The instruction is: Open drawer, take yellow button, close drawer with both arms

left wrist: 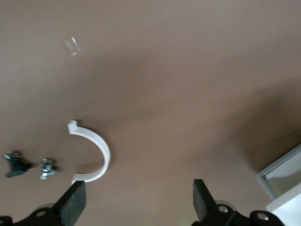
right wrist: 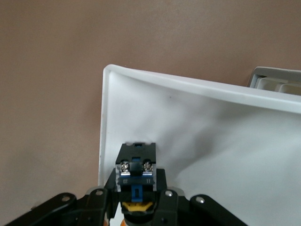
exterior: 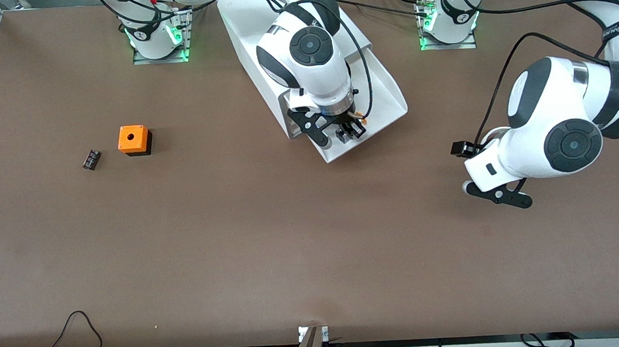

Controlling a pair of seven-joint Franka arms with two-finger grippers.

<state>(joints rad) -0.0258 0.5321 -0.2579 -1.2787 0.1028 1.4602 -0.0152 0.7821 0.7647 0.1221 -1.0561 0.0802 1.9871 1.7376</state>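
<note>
The drawer (exterior: 385,89) is pulled out of the white cabinet (exterior: 242,23), white with low walls; it also shows in the right wrist view (right wrist: 211,122). My right gripper (exterior: 350,131) is over the drawer's front corner and is shut on the button (right wrist: 136,176). The button's black-and-blue body with two screws sticks out between the fingers, with a bit of yellow cap below. My left gripper (left wrist: 136,205) is open and empty, high over the table toward the left arm's end. It shows in the front view.
An orange cube with a hole (exterior: 134,139) and a small dark block (exterior: 91,159) lie toward the right arm's end. In the left wrist view a white half ring (left wrist: 96,150) and two small dark parts (left wrist: 47,169) lie on the table under the left gripper.
</note>
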